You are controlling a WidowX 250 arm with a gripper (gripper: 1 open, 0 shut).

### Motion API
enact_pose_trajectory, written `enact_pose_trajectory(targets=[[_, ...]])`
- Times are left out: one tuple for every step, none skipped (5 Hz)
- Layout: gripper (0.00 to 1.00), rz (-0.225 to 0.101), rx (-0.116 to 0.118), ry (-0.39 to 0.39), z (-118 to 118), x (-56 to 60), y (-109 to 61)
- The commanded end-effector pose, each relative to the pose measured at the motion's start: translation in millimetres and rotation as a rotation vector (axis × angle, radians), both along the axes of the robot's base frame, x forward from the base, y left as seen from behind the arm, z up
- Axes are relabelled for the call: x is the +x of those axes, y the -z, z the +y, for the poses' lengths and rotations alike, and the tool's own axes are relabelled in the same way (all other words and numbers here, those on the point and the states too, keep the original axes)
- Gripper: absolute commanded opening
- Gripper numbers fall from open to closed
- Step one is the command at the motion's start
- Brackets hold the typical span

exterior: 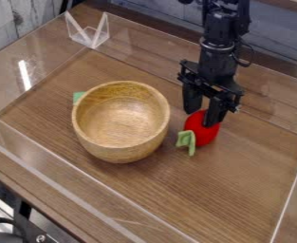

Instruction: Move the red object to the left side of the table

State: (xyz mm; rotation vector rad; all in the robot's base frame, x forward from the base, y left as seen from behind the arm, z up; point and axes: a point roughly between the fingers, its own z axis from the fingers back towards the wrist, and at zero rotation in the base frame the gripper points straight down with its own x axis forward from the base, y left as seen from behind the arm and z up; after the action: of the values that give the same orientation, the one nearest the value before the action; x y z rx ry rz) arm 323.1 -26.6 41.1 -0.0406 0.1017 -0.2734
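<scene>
**Black robot claw lowered over a toy strawberry on a walled wooden table**

The table (pixel 151 204) was brown wood grain, edged by low clear acrylic walls. A black robot arm came down from the top right, pointing straight down. Its gripper (pixel 209 118) sat over the red object (pixel 205 129), one finger on each side of it; whether the fingers actually pressed on it could not be told. The red object lay on the table right of centre, its long axis running diagonally, green leaves toward the lower left. Just beside it, to the left, stood a large wooden bowl (pixel 120 119). A small green piece (pixel 79 97) peeked out behind the bowl's left rim.
</scene>
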Motion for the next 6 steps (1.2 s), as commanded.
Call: enact_pose_trajectory(targets=[[0.0, -0.035, 0.003, -0.03, 5.5, 9.6, -11.8], [0.0, -0.036, 0.0, -0.059, 3.6, 14.1, -16.2], [1.0, -0.033, -0.002, -0.031, -10.4, 11.1, -21.8], [1.0, -0.03, -0.003, -0.005, -24.8, 7.6, -26.8], [0.0, -0.028, -0.002, -0.002, -34.8, 9.3, -24.0], [1.0, -0.026, -0.006, -0.007, -44.3, 6.9, -23.3]])
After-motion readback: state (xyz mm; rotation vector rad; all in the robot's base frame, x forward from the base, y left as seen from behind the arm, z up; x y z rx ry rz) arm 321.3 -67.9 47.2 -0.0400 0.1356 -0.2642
